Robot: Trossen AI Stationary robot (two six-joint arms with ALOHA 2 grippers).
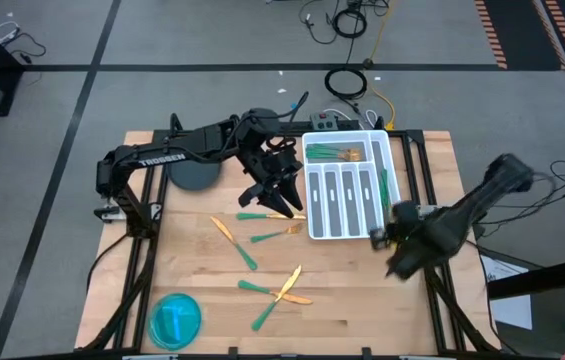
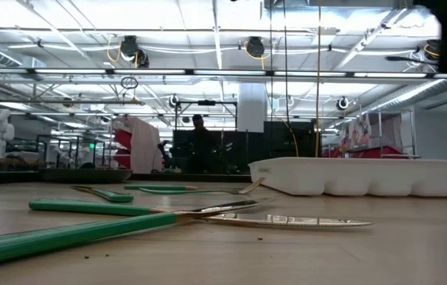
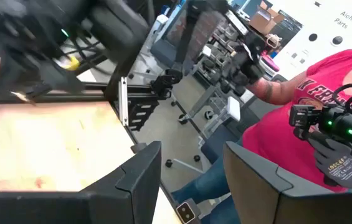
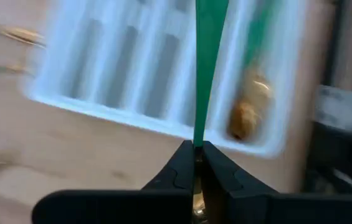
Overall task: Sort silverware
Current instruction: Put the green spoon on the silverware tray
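Silverware lies scattered on the counter beside the white tray, awaiting sorting. Right pincer clamps one green-handled piece over the tray's near edge; left pincer gapes empty.

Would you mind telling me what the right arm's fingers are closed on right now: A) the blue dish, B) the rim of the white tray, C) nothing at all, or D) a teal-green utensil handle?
D: in the right wrist view the right gripper has its fingers pinched on a teal-green handle that points up over the white tray.
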